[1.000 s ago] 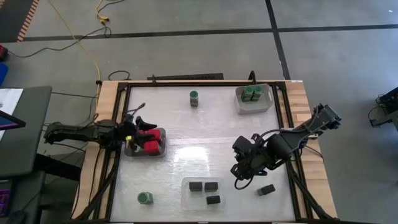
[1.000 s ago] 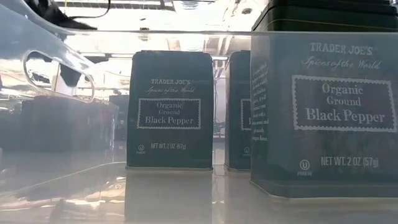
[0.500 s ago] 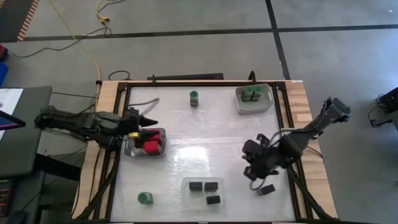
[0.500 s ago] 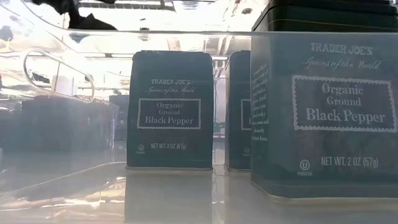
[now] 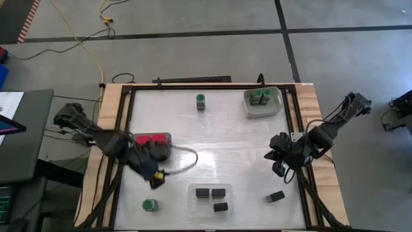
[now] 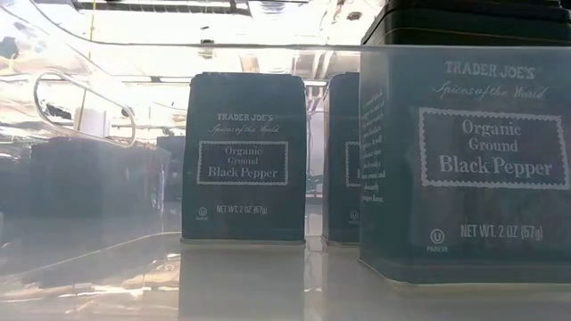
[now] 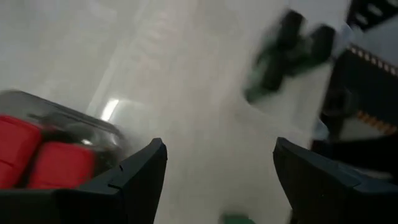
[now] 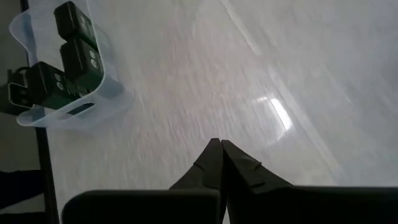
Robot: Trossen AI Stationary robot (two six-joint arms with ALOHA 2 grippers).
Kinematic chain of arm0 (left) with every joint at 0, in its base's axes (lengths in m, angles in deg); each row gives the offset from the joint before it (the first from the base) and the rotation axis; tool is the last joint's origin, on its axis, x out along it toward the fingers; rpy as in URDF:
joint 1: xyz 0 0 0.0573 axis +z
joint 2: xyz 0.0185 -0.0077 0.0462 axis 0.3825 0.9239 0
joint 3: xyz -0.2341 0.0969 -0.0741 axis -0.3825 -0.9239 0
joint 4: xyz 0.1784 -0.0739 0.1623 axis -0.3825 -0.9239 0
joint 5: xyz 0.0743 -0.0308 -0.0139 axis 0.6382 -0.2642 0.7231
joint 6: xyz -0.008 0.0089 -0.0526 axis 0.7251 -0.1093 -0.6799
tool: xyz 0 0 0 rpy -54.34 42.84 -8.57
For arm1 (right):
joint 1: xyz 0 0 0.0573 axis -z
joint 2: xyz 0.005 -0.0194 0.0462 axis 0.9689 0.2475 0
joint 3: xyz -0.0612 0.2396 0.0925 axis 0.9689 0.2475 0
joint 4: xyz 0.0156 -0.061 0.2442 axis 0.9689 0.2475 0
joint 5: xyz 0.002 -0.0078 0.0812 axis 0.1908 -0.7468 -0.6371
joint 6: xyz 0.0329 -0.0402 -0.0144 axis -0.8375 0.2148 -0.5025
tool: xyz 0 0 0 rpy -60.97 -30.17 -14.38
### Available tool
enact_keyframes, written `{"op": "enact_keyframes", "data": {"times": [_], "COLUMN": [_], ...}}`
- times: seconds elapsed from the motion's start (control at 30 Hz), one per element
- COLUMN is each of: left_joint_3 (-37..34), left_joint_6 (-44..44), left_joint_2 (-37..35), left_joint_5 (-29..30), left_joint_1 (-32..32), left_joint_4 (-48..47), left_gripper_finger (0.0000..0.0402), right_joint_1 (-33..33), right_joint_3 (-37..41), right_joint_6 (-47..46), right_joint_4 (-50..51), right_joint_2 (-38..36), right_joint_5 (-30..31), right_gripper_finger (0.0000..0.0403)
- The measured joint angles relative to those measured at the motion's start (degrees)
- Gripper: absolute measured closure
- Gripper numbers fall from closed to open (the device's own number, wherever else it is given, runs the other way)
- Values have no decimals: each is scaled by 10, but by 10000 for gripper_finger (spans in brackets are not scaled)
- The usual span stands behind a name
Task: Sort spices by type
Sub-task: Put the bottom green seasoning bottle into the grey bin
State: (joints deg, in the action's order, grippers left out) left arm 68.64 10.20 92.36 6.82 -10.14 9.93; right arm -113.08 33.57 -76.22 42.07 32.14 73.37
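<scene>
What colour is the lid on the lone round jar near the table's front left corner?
Green. The round jar shows it best in the high view.

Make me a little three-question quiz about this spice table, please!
1. True or false: the right gripper is shut and holds nothing.
2. How many black boxes sit inside the clear tray? A) one B) three C) five
3. Fill in: the red spices lie in a tray near the ___ arm.

Key:
1. True: its fingers are pressed together with nothing between them.
2. B. Three sit inside, while a fourth black box lies outside on the table.
3. Left. The left gripper is open and empty.
</scene>
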Motion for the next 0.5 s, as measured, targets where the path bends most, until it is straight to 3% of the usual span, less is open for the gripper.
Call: {"op": "enact_keyframes", "data": {"times": [0.23,0.5], "left_joint_3": [106,120], "left_joint_6": [-44,-91], "left_joint_2": [97,161], "left_joint_5": [-1,-3], "left_joint_1": [-117,-189], "left_joint_4": [-63,-66], "left_gripper_finger": [121,121], "right_joint_1": [0,0], "right_joint_3": [9,9], "right_joint_6": [19,20], "right_joint_4": [0,-1], "right_joint_2": [-12,-12], "right_joint_5": [0,15], "right_gripper_finger": [373,375]}}
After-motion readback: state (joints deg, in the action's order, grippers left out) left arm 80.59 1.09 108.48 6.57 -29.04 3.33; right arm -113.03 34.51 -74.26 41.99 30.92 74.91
